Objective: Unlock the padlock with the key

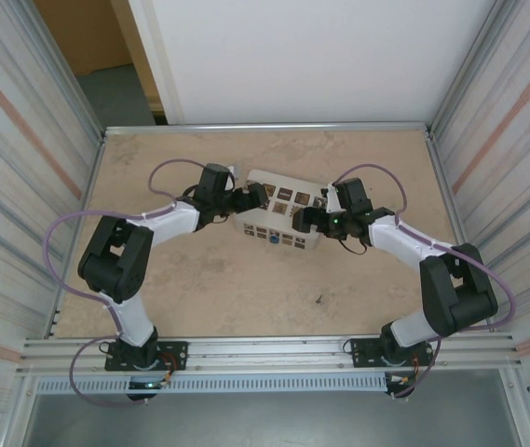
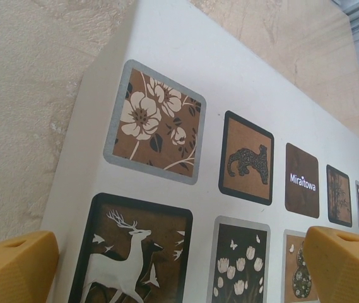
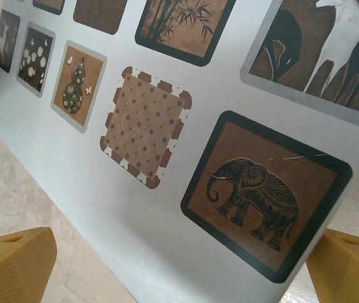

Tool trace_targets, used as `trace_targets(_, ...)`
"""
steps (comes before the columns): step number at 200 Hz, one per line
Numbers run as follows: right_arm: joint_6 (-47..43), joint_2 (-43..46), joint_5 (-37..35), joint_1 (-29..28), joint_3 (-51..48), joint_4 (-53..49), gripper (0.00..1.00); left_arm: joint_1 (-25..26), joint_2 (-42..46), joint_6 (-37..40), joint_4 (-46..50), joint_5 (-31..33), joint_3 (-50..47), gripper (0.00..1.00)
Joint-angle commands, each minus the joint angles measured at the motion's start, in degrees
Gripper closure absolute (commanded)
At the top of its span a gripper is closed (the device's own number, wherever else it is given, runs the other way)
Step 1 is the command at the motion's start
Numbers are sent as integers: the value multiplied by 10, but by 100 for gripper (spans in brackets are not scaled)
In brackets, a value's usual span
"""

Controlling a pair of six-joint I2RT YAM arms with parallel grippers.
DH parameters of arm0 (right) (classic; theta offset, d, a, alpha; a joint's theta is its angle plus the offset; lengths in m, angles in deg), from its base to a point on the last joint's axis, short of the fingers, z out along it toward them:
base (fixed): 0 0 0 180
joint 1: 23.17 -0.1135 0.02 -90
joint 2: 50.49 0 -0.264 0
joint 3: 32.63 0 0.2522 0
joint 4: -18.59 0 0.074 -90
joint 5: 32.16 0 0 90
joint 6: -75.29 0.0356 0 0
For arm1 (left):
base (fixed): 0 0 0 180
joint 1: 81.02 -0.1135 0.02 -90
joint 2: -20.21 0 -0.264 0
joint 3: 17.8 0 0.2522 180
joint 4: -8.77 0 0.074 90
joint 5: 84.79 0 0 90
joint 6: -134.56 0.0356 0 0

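A white box [image 1: 278,219] printed with brown picture tiles lies mid-table. My left gripper [image 1: 251,197] stands open at its left end; the left wrist view has the yellow fingertips [image 2: 15,265] wide apart over the deer tile [image 2: 135,252], nothing between them. My right gripper [image 1: 304,220] is open at the box's right end, its fingertips [image 3: 15,265] spread on either side of the elephant tile [image 3: 261,196]. A small blue spot [image 1: 272,236] sits on the box's front face, too small to identify. A tiny dark item [image 1: 320,299] lies on the table nearer the arms.
Metal rails and corrugated walls [image 1: 22,186] close in the beige table [image 1: 218,289] on the left, right and back. Purple cables [image 1: 60,233] loop beside both arms. Bare tabletop lies in front of the box.
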Motion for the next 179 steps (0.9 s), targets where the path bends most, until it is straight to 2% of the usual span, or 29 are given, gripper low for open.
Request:
trace_targets(1, 14, 11, 21, -18, -3, 7, 1, 9, 25, -7, -21, -53, -6, 1)
trace_targets(96, 22, 41, -61, -14, 7, -32, 1, -6, 58, 8, 12, -35, -11, 1)
trace_targets(143, 18, 67, -94, -10, 4, -73, 1, -8, 119, 39, 59, 1, -30, 1)
trace_targets(179, 17, 118, -101, -10, -5, -126, 0, -8, 194, 54, 84, 8, -69, 1)
